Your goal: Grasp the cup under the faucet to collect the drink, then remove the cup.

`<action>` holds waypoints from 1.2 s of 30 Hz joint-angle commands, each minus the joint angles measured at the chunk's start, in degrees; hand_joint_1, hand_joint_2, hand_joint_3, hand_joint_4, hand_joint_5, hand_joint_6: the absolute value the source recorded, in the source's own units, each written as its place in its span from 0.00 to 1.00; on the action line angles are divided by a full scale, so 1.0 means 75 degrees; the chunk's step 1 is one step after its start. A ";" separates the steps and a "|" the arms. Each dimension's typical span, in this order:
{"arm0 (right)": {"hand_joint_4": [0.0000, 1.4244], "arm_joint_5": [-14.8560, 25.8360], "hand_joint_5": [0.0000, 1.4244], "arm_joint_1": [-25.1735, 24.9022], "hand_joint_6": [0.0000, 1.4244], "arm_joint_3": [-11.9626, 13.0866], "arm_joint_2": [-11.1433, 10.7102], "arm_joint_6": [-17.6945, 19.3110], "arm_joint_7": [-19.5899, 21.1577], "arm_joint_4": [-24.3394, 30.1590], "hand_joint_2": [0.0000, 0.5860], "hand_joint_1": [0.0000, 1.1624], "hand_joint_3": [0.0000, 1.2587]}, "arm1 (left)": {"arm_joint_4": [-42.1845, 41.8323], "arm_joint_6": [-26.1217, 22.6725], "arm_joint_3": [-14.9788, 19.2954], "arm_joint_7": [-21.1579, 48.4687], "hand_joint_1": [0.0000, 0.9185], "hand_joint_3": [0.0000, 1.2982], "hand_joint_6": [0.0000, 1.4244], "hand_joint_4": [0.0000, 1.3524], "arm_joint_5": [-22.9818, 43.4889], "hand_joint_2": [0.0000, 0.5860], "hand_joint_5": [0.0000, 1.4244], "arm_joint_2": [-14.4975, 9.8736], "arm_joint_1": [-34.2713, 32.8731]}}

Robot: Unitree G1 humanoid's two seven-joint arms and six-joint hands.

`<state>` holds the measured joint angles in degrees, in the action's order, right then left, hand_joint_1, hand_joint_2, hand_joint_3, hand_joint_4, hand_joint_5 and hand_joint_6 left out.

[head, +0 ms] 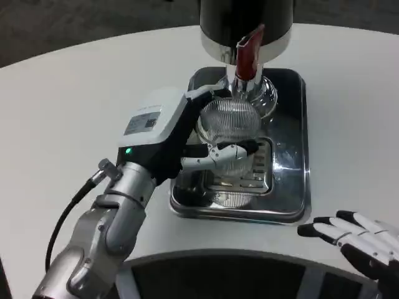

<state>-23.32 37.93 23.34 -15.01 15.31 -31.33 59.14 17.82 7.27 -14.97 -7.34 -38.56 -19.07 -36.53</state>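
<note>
Left silver forearm (103,233) comes in from the bottom-left, angled up and right, black cable (68,208) looping off its left side. Green LED lit on the black wrist section just behind the hand.

Left hand (181,134), white back with a label sticker, is wrapped around the clear ribbed plastic cup (229,128): one finger (227,152) crosses the cup's near side, others reach round the far side by the rim. So it grips the cup, fingers touching the wall on both sides. Cup is upright, mouth open upward. Can't tell if there's liquid in it.

Cup sits directly right of the left hand's palm, over the slotted drip grate (249,177) in the rectangular shiny stainless steel tray (293,187). Can't tell whether the cup base touches the grate or hangs just above it.

Just beyond the left hand's fingertips, above the cup's far rim: the faucet (248,78) with its red lever handle (249,53), mounted on the black cylindrical drink dispenser with chrome band (246,22). Cup mouth is below the spout.

Tray lies on the white round table (68,99), tray's left edge hidden under the left hand.

Far right, well apart from the tray: right hand (358,240), white and black fingers, held well above the table near its near edge, fingers extended and pointing left, slightly spread, nothing in them.
</note>
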 commanded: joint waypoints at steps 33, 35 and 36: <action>0.08 -0.0418 0.04 0.0209 0.03 -0.0568 0.0511 0.0230 -0.0313 0.0115 0.81 0.38 0.14 | -0.0874 0.0273 0.0184 0.0132 0.28 0.20 0.75 0.18 0.0288 0.17 0.40 -0.0168 0.0223; 0.08 -0.0434 0.04 0.0162 0.03 -0.0589 0.0496 0.0182 -0.0326 0.0115 0.81 0.38 0.15 | -0.0989 0.0242 0.0221 0.0173 0.28 0.20 0.75 0.18 0.0294 0.17 0.40 -0.0224 0.0282; 0.08 -0.0434 0.04 0.0143 0.03 -0.0596 0.0489 0.0158 -0.0333 0.0115 0.81 0.38 0.15 | -0.1025 0.0229 0.0234 0.0184 0.28 0.20 0.75 0.18 0.0305 0.17 0.40 -0.0239 0.0303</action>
<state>-26.09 38.92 19.26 -11.51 16.86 -33.08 59.14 11.61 8.74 -14.07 -6.34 -36.40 -19.79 -35.98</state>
